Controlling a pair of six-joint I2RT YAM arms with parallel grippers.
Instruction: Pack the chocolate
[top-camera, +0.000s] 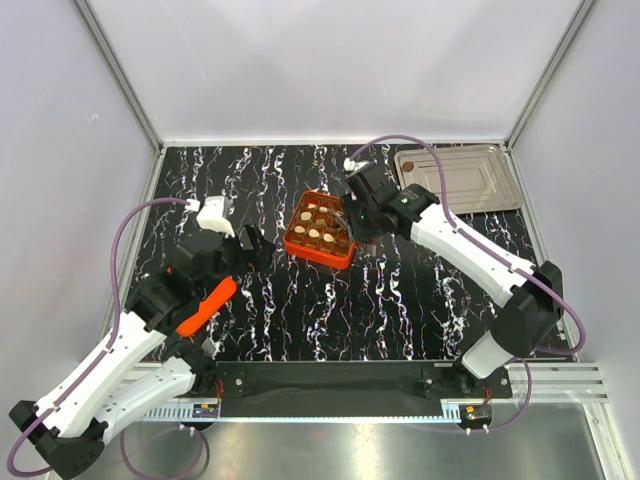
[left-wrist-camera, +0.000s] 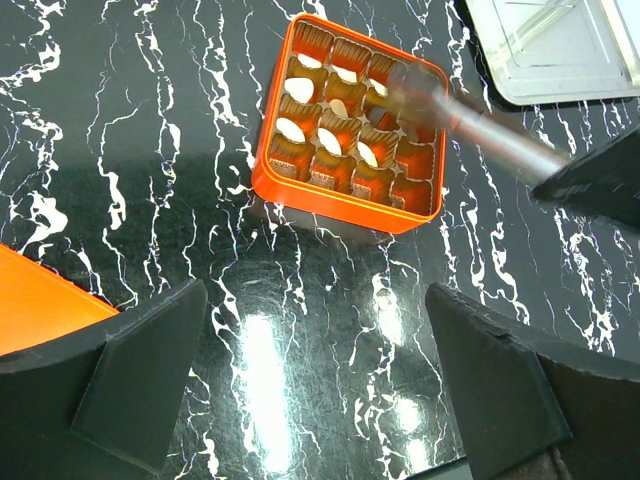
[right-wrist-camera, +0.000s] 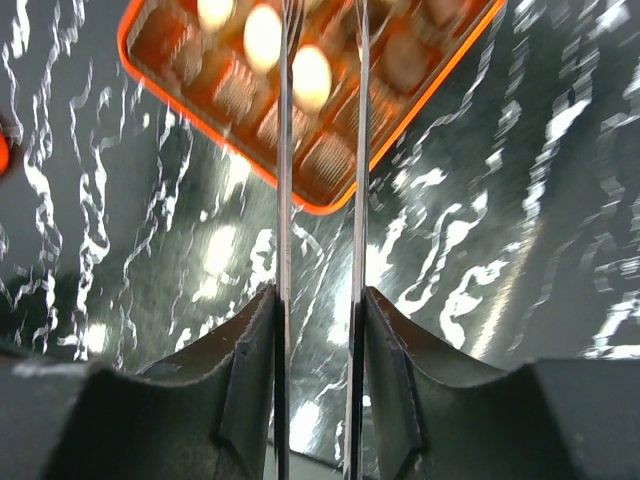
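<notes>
The orange grid box (top-camera: 320, 231) stands mid-table and holds several cream chocolate pieces (left-wrist-camera: 293, 128) in its cells; they also show in the right wrist view (right-wrist-camera: 311, 78). One dark chocolate piece (top-camera: 407, 166) lies on the silver tray (top-camera: 470, 185). My right gripper (top-camera: 357, 213) is shut on metal tweezers (right-wrist-camera: 285, 200), whose blurred tips (left-wrist-camera: 408, 85) hang over the box's far right cells. Whether the tips hold a piece I cannot tell. My left gripper (left-wrist-camera: 315, 390) is open and empty, above bare table just left of the box (left-wrist-camera: 340, 205).
An orange lid (top-camera: 207, 305) lies under my left arm; its corner shows in the left wrist view (left-wrist-camera: 40, 300). The tray stands at the back right corner (left-wrist-camera: 560, 55). White walls enclose the black marbled table (top-camera: 380, 310).
</notes>
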